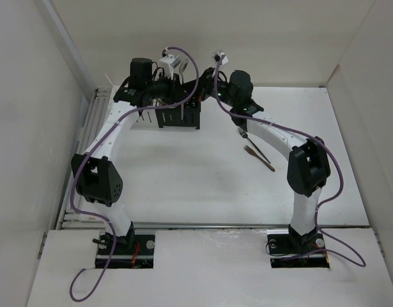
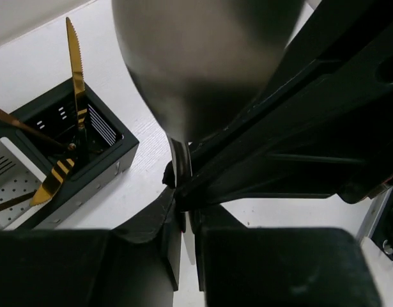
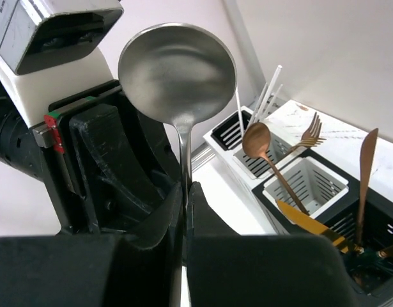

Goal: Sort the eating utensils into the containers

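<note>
Looks like a mid-air handover at the far side of the table (image 1: 183, 192), above the containers (image 1: 180, 121): left gripper (image 2: 183, 212) and right gripper (image 3: 185, 211) both clamped on the stem of the one silver spoon (image 3: 177, 70), bowl up, fingers nose to nose. Calls next, on this reading, for exactly one release, with no telling from here which side. Then a clean backing-off of the freed arm and a lowering of the spoon, handle first, into a compartment, probably alongside the copper spoon (image 3: 257, 141), though hard to say which slot that is. Needs care over the tall handles standing in the caddies, easily knocked on the way down. Counted, large to small: two arms, left arm (image 1: 97, 176) and right arm (image 1: 308, 167). Two white compartments (image 3: 311, 182) plain in the right wrist view, with a black caddy (image 2: 100, 171) beside them, only one black compartment shown clearly close up. Two grippers, both closed on the same stem. Of utensils: one silver spoon aloft. Two pieces loose on the table near the right arm, well apart from the caddies, a fork (image 1: 242, 134) and a copper piece (image 1: 260, 158) just beside it, type unclear. In the caddies one copper spoon, one copper fork (image 3: 311, 131), one copper knife (image 3: 367, 166), and two gold pieces in the black compartment, a serrated gold knife (image 2: 73, 57) upright and a leaning gold piece (image 2: 52, 179). Lastly at least three thin white chopsticks (image 3: 268, 93) in the farthest white compartment.
</note>
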### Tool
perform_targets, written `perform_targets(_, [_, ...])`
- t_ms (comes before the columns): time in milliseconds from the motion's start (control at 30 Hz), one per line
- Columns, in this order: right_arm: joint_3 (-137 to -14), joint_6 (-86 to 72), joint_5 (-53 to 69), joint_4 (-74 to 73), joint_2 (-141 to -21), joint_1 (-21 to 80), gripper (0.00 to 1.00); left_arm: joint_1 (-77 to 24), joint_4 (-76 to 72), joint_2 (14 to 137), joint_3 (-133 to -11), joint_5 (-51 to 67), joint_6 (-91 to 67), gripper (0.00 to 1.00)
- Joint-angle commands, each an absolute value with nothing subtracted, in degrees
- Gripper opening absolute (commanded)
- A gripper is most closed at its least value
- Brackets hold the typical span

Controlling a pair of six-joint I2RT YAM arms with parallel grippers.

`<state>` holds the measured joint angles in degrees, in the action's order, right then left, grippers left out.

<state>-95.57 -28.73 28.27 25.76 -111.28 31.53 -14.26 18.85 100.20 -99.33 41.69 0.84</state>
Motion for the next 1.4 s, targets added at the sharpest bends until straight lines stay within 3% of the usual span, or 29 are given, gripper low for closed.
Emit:
perform_targets(0, [-95.2, -30.0, 31.6, 30.0, -110.7, 32.4, 0.0, -12.9, 14.9, 99.5, -99.7, 35.5, 0.1, 0.0])
perform_targets(67, [-95.2, -30.0, 31.6, 30.0, -111.4, 32.4, 0.0, -12.9, 14.4, 99.5, -99.7, 32.7, 0.8, 0.0])
perform_targets(100, [-96.0, -30.0, 32.3, 30.0, -111.4, 32.4, 0.07, -12.9, 14.4, 99.5, -99.7, 29.7, 0.8, 0.0])
perform_targets(133, [-96.9, -30.0, 32.3, 30.0, -112.1, 31.9, 0.39, -12.9, 14.4, 99.5, -99.7, 28.1, 1.4, 0.0])
perform_targets(167, [-97.5, -30.0, 33.3, 30.0, -112.9, 31.9, 0.51, -12.9, 13.8, 100.2, -100.3, 26.6, 1.4, 0.0])
perform_targets(233, [-98.1, -30.0, 34.4, 30.0, -112.9, 30.0, 0.59, -11.8, 13.3, 100.8, -101.6, 22.9, 1.9, 0.0])
perform_targets(267, [-98.1, -30.0, 34.4, 30.0, -112.9, 29.3, 0.72, -11.8, 13.3, 100.8, -102.3, 21.8, 1.9, 0.0])
perform_targets(400, [-95.0, -30.5, 33.8, 30.0, -110.5, 25.0, 0.87, -10.5, 10.6, 104.4, -107.5, 18.9, 3.1, 0.0])
perform_targets(467, [-93.3, -30.5, 33.8, 30.0, -109.3, 22.3, 0.87, -9.8, 9.5, 106.1, -110.4, 16.4, 3.6, 0.0])
perform_targets(500, [-91.4, -29.9, 33.8, 30.0, -108.7, 21.5, 0.93, -9.8, 8.8, 107.0, -111.1, 15.7, 3.6, 0.0])
perform_targets(667, [-86.1, -26.3, 33.8, 27.3, -104.2, 17.6, 0.93, -8.5, 2.6, 113.9, -113.3, 11.2, 3.0, 0.0])
perform_targets(833, [-85.1, -22.1, 32.7, 21.7, -102.4, 15.6, 0.93, -8.0, -5.1, 115.9, -107.4, 10.6, 4.2, 0.0])
perform_targets(1367, [-80.7, -18.7, 31.6, 18.0, -98.7, 14.0, 0.93, -8.5, -12.7, 117.8, -98.3, 20.6, 3.3, 0.0])
